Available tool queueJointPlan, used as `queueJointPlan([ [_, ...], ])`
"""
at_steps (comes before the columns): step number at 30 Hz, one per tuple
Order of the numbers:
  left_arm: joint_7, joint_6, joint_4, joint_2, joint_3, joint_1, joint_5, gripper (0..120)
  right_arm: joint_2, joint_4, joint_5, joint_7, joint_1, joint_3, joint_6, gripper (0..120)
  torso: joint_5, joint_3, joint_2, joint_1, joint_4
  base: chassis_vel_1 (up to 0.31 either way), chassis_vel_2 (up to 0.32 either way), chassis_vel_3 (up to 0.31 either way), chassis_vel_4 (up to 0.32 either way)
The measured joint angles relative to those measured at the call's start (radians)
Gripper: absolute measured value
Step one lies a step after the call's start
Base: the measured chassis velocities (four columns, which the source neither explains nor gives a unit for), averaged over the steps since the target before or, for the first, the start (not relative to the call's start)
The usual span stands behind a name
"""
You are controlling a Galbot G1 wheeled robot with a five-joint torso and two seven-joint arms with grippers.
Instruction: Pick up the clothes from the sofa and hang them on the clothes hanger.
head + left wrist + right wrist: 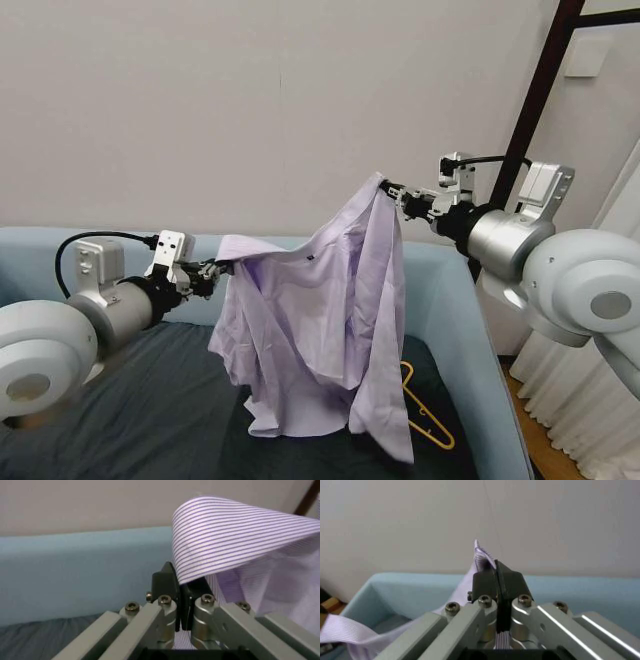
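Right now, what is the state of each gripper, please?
Left gripper: closed, holding the striped shirt.
Right gripper: closed, holding the same shirt at a higher corner.

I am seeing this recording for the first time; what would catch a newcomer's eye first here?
A lilac striped shirt hangs spread in the air above the blue sofa. The left gripper pinches one upper edge and the right gripper pinches the other, held higher. A yellow hanger lies on its seat beside the shirt, on the robot's right.
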Motion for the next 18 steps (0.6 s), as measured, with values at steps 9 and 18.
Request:
queueJointPlan([
  [9, 0.005, 0.015, 0.247, -0.236, 0.15, -0.085, 0.104, 0, 0.163, -0.164, -0.215, -0.094, -0.231, -0.005, 0.012, 0, 0.0002, 0.0, 0.0, 0.0, 0.0, 0.0, 0.0, 0.0, 0.0],
  [18, 0.001, 0.034, 0.379, -0.369, 0.394, -0.118, 0.213, 0, 0.23, -0.366, -0.451, -0.197, -0.364, -0.05, 0.039, 0, 0.0004, 0.0, 0.0, 0.0, -0.0006, 0.0, 0.0, 0.0, 0.0],
])
